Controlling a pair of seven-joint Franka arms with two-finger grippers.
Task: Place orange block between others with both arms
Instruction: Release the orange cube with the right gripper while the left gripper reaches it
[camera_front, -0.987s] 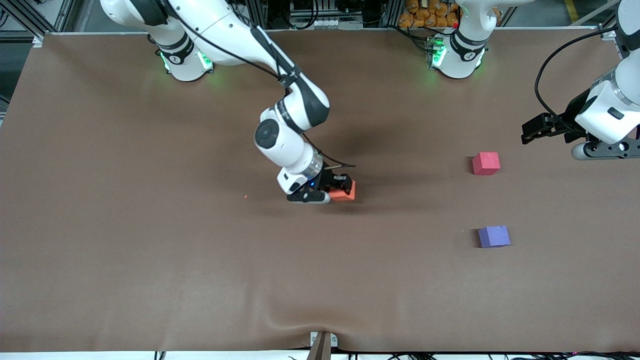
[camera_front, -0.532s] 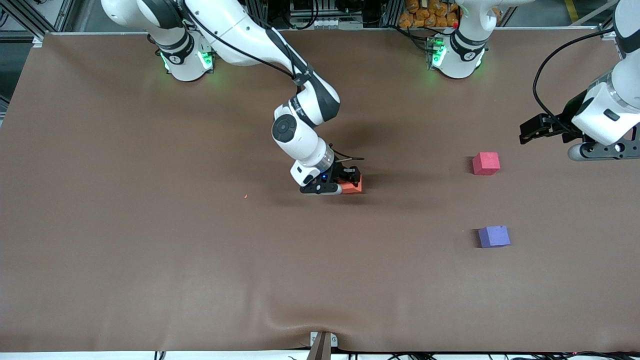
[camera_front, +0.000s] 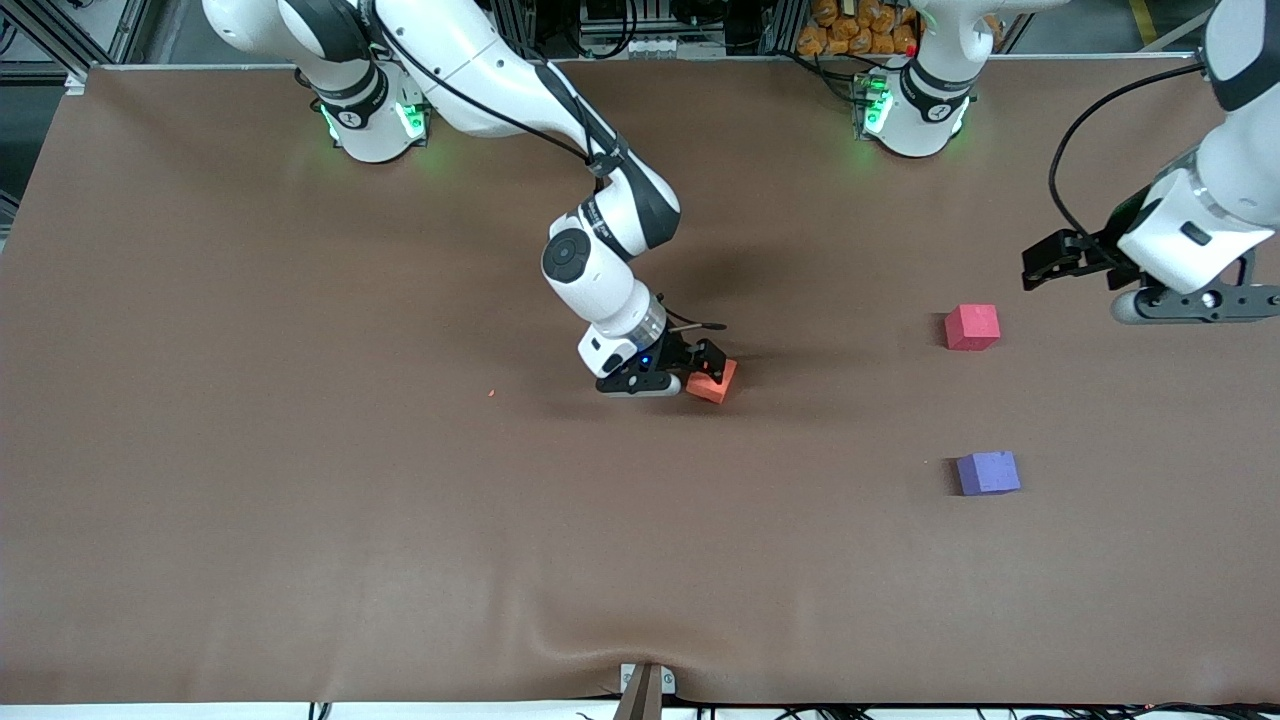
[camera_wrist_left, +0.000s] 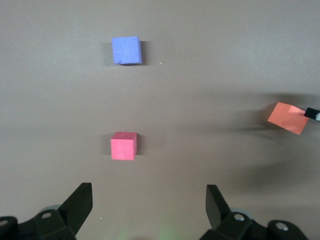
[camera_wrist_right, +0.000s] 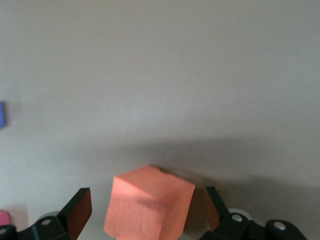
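Observation:
The orange block (camera_front: 714, 381) lies askew on the brown mat near the table's middle, between the spread fingers of my right gripper (camera_front: 704, 370). In the right wrist view the orange block (camera_wrist_right: 150, 205) has a gap to each finger of the open right gripper (camera_wrist_right: 146, 198). The red-pink cube (camera_front: 972, 327) and the purple-blue cube (camera_front: 988, 473) sit apart toward the left arm's end, the purple-blue one nearer the front camera. My left gripper (camera_front: 1040, 268) hovers open and empty beside the red-pink cube. The left wrist view shows my left gripper (camera_wrist_left: 147, 192), the red-pink cube (camera_wrist_left: 123, 146), the purple-blue cube (camera_wrist_left: 126, 50) and the orange block (camera_wrist_left: 289, 118).
The brown mat (camera_front: 300, 500) covers the whole table. It bulges in a wrinkle (camera_front: 640, 640) near the front edge, above a metal bracket (camera_front: 645, 686). A tiny orange crumb (camera_front: 491, 393) lies toward the right arm's end.
The right gripper carried the orange block a little toward the left arm's end, then opened and let it go; the block now sits turned. The left arm drifted slightly toward the table's middle.

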